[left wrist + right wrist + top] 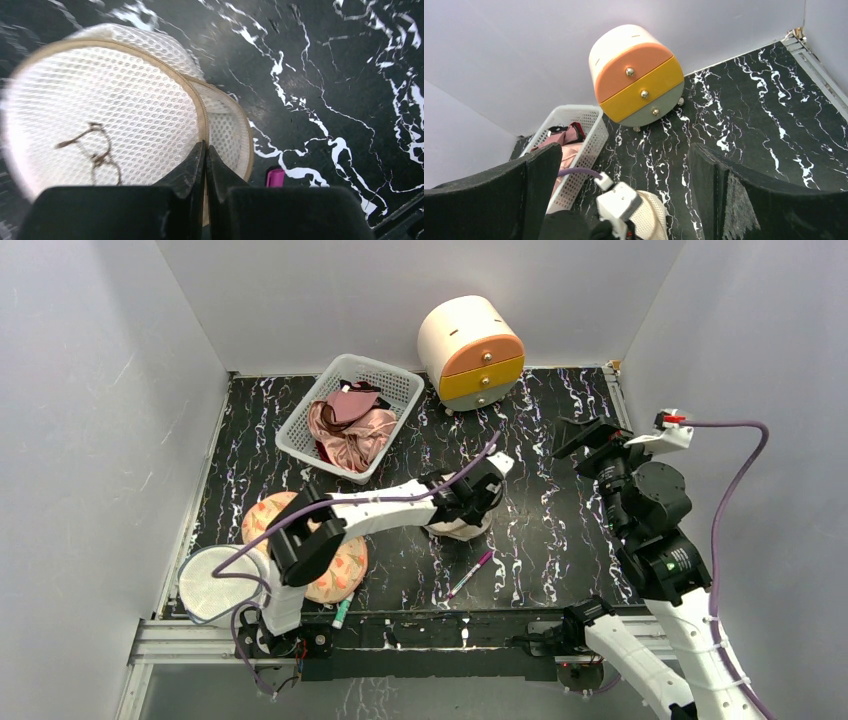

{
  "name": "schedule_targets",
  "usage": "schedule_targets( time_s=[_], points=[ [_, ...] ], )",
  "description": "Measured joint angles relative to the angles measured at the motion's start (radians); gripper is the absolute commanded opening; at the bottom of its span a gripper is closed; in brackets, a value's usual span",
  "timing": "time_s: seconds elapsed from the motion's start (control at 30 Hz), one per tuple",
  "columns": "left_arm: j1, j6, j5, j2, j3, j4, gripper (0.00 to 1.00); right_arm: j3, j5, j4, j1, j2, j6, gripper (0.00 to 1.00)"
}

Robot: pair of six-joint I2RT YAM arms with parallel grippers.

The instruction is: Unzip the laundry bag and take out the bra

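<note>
Pulling the zip round the bag (100, 125) looks like the job right now. The bag sits near the middle of the table (560, 540), under the left gripper (205, 150), with its flat face and little bra drawing turned toward the wrist camera. That gripper's two fingers are pressed tight together right on the zip line, at 4 o'clock on the flat face. I cannot see if the zip tab is between them. To do it well, the gripper should hold tight and go round the rim, not straight away, or the light bag may just slide along. The right gripper (624, 160) is wide open, holds nothing and hangs high at 2 o'clock from the bag; it could press the bag down. The left wrist view shows a gap beside the lid, just past the fingers, so the zip seems partly open. The top view hides this under the arm, but it shows the basket (296, 430) at 11 o'clock and the pen (470, 573) at 5 o'clock.
</note>
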Motion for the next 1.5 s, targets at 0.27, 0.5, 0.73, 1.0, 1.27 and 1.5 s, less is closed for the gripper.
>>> schedule_targets(
  time_s=[0.27,0.5,0.73,1.0,1.27,1.5],
  points=[
    [0.019,-0.072,0.143,0.150,0.009,0.051,0.00,0.000,-0.029,-0.011,0.000,0.011,-0.003,0.98],
    [0.037,-0.079,0.172,0.126,-0.005,0.050,0.62,0.000,-0.050,-0.014,0.000,0.018,-0.014,0.98],
    [0.153,-0.108,0.279,-0.102,-0.084,0.056,0.98,-0.002,-0.089,-0.017,0.000,0.064,-0.031,0.98],
    [0.588,-0.114,0.369,-0.418,-0.089,0.052,0.98,0.006,-0.130,-0.018,0.000,0.145,-0.098,0.98],
    [0.942,-0.005,0.198,-0.627,0.187,-0.111,0.99,0.106,-0.177,-0.019,0.000,0.221,-0.179,0.98],
    [0.911,0.042,0.191,-0.743,0.369,-0.197,0.98,0.262,-0.178,-0.002,0.000,0.254,-0.246,0.98]
  ],
)
